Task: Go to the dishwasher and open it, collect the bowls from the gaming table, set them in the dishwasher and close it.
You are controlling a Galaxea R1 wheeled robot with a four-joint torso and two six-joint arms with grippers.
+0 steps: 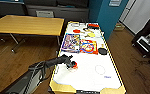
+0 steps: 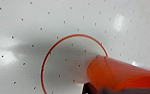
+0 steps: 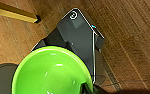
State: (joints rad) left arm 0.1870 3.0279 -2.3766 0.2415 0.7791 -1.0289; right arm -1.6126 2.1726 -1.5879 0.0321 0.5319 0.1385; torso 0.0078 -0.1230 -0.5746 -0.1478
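Collection stage, seen from the head and both wrists. The left gripper (image 1: 72, 64) reaches over the near half of the gaming table (image 1: 91, 80), the white-topped bench with a yellowish edge, and meets a red bowl (image 1: 74, 65) there. In the left wrist view the red bowl (image 2: 121, 75) lies close under the camera, beside a red printed ring (image 2: 66, 45) on the dotted white top; the fingers appear to grip its rim, though whether the bowl is lifted or resting cannot be told. In the right wrist view a lime green bowl (image 3: 51, 72) sits just under the camera, over the robot's dark base (image 3: 78, 32) and the wooden floor (image 3: 131, 35); it appears held at its rim, the fingers themselves being hard to make out.

A black table-tennis paddle stays on the bench beside the game sheets (image 1: 79, 43). A further red round thing (image 1: 76, 31) lies at the far end; whether it is a bowl cannot be told.

Judged progress: one bowl collected, one being taken, no other clearly seen left. Loading and closing the dishwasher remain; its state cannot be judged here.
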